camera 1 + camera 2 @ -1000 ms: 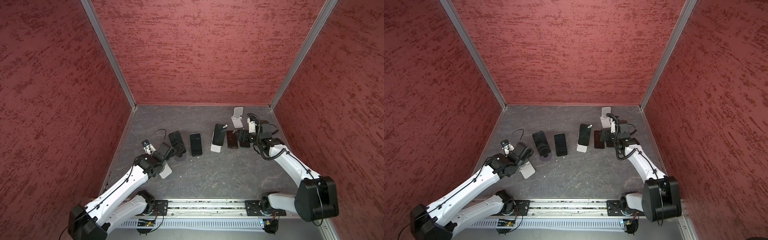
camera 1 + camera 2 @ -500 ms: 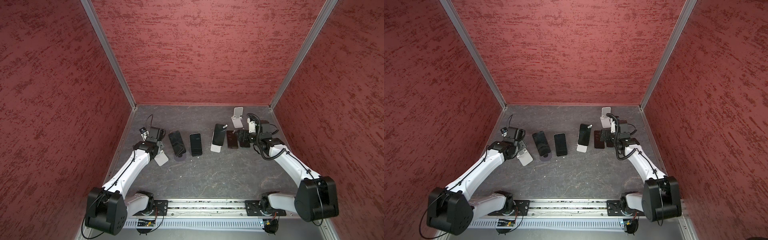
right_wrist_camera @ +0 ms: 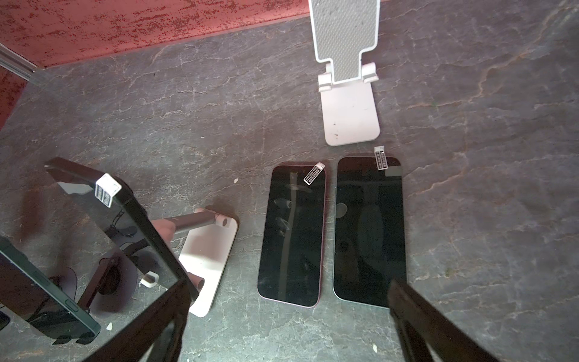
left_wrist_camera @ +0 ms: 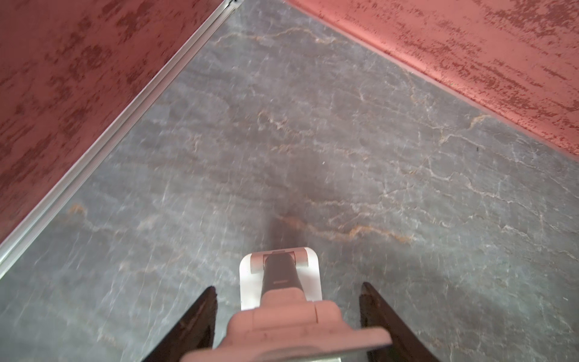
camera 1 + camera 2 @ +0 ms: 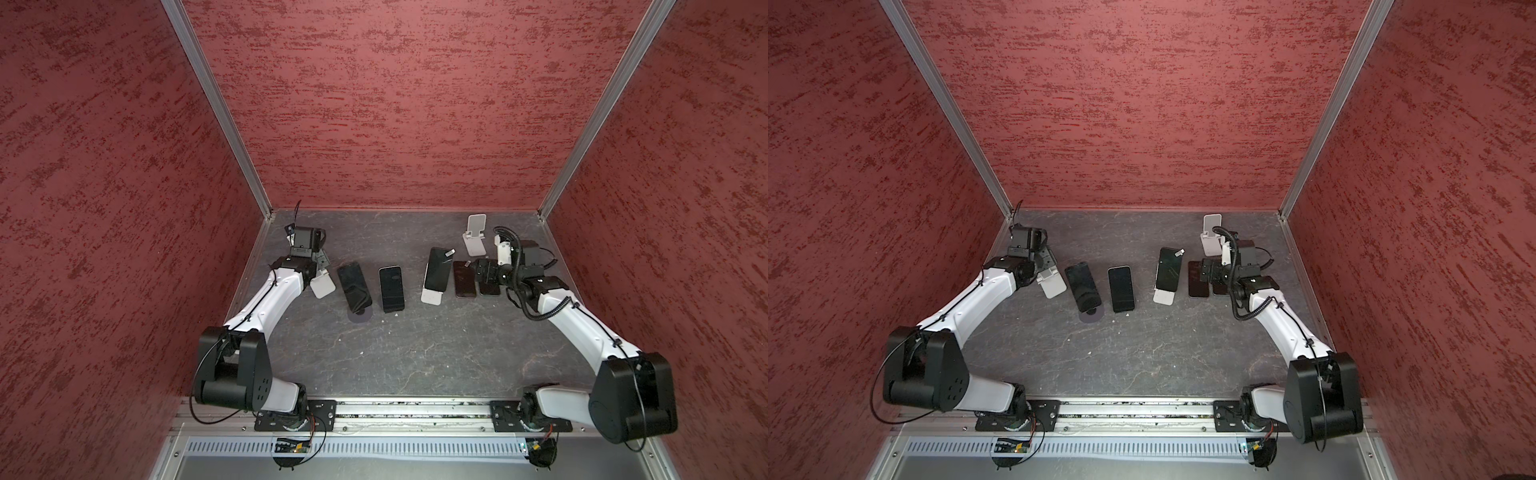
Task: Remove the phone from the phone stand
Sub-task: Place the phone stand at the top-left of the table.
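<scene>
Now the left claw is clenched on an empty white stand, probably to clear it aside. The right claw hangs released over flat phones, and one phone leans on its phone stand, mid-tabletop.

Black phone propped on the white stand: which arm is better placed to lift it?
Right: the right pincer, open, hovers beside that black phone; the left pincer is shut on another white stand.

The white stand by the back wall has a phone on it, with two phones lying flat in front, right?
No. That white stand is empty, the right wrist view shows. The pink-edged phone and the silver-edged phone do lie flat in front.
</scene>
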